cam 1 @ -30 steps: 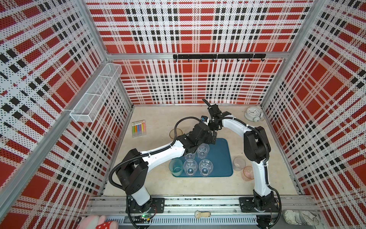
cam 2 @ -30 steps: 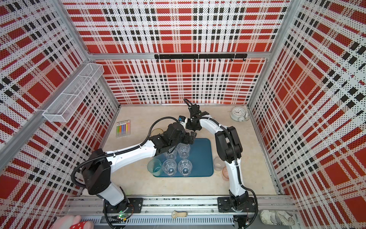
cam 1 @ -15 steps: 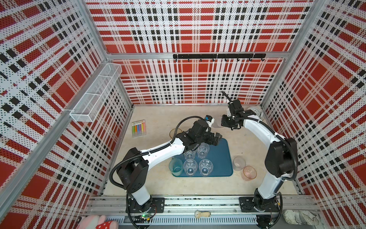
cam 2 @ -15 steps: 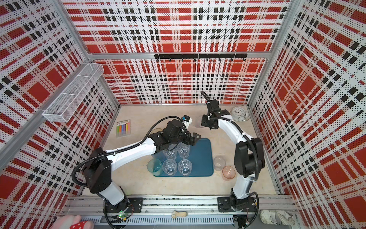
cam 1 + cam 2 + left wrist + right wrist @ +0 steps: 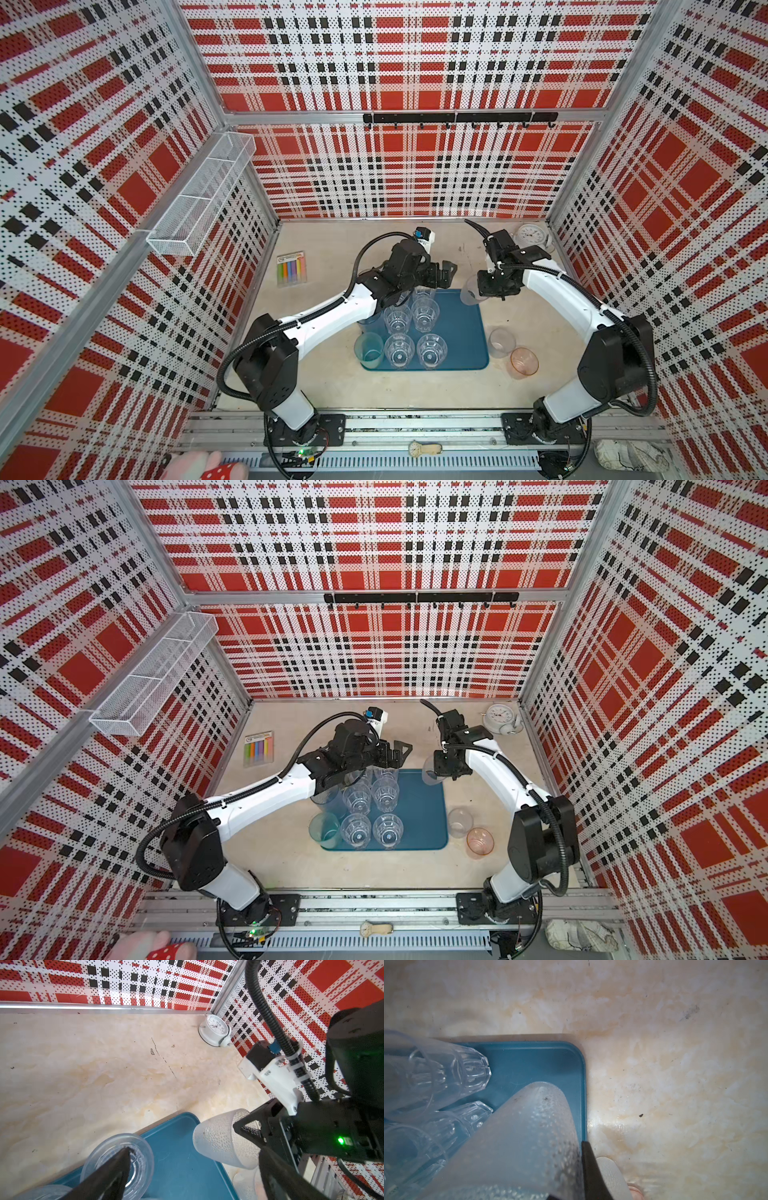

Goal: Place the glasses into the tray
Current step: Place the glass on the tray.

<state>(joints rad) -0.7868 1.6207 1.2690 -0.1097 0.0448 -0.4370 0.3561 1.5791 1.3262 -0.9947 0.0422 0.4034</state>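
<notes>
In the last half second the right arm had swung down from beside the white round alarm clock [image 5: 531, 237]. It brought the frosted dimpled plastic tumbler [image 5: 469, 291] to the upper right corner of the flat dark teal rectangular tray [image 5: 461, 332]. The tumbler hung base-down, its long axis near upright, clamped at the rim by the right gripper [image 5: 484, 289]. Whether its base touched the tray could not be told. Bare tray floor lay just below and left of it in both top views, and the right arm was the nearer. The left gripper [image 5: 442, 274], jaws wide apart and empty, hovered over the tray's upper edge near frame centre.

Counted:
- **Held:** one tumbler.
- **In the tray:** eight visible, namely six clear faceted tumblers [image 5: 399, 351], one mint-green tumbler [image 5: 368, 351] and one blue-grey tumbler [image 5: 369, 326] half under the left arm, which may have hidden more.
- **On the beige table [image 5: 332, 386], right of the tray:** one plain frosted tumbler [image 5: 501, 343] and one pink tumbler [image 5: 524, 363].
</notes>
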